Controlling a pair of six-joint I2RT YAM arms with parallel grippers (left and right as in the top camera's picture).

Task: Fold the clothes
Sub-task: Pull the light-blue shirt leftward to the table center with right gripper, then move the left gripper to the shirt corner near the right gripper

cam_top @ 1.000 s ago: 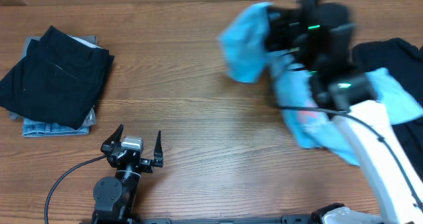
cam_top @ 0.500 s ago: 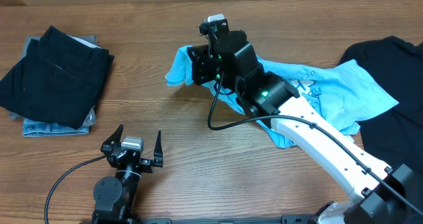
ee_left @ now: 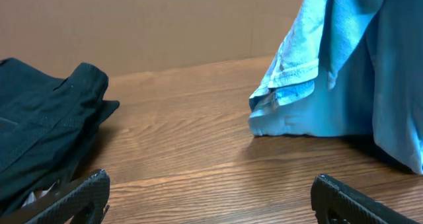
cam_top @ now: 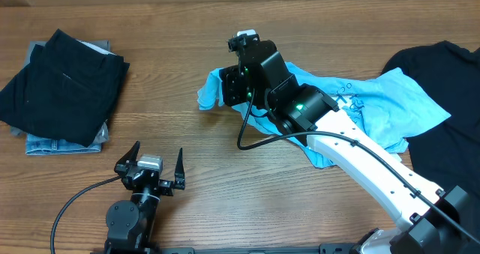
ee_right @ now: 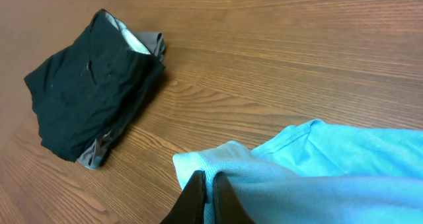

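well, light blue t-shirt (cam_top: 375, 108) rumpled, print showing

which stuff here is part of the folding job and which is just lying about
Job:
- light blue T-shirt, pinched in the shut right gripper
- black garment at the right edge, not folded

Lying about:
- folded dark stack at far left
- open left gripper, empty

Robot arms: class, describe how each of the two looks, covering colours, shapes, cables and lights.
The right arm has a long white link, black joints with green lights and a looping black cable. The left arm is black, with a silvery block between two pointed black fingers and a thin black cable leading off.
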